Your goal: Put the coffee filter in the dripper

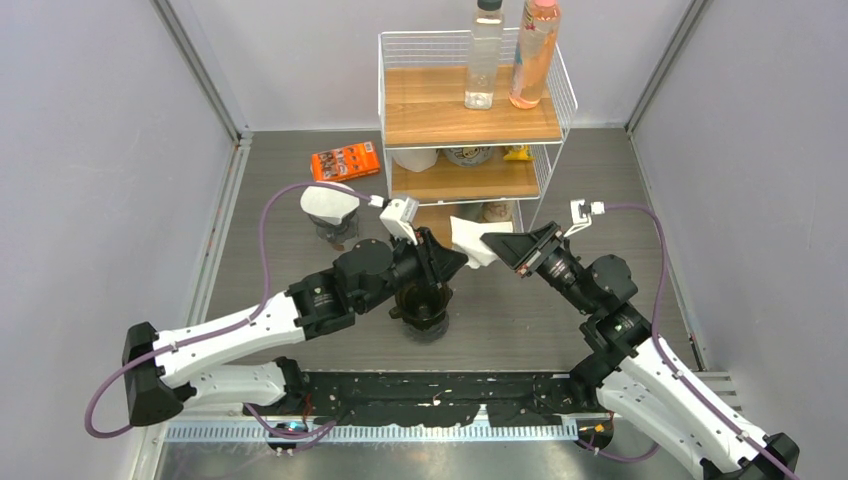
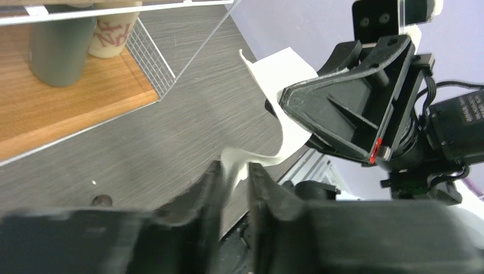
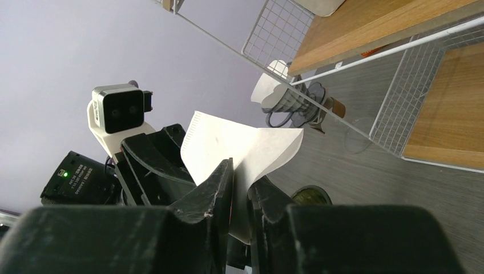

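A white paper coffee filter point(image 1: 470, 238) hangs in the air between my two grippers. My right gripper point(image 1: 492, 244) is shut on it; in the right wrist view the filter point(image 3: 228, 140) fans up from between the fingers point(image 3: 242, 171). My left gripper point(image 1: 457, 262) faces it from the left. In the left wrist view the filter's lower corner point(image 2: 274, 74) dips between the left jaws point(image 2: 235, 168), which stand narrowly apart, with floor showing beside the paper. A dark round dripper point(image 1: 422, 318) stands on the table under the left wrist, also in the right wrist view point(image 3: 311, 197).
A white wire rack with wooden shelves point(image 1: 470, 120) stands behind, bottles on top and cups on its lower shelves point(image 2: 57, 51). A glass stand holding another white filter point(image 1: 330, 210) is at the left. An orange packet point(image 1: 345, 160) lies beyond it.
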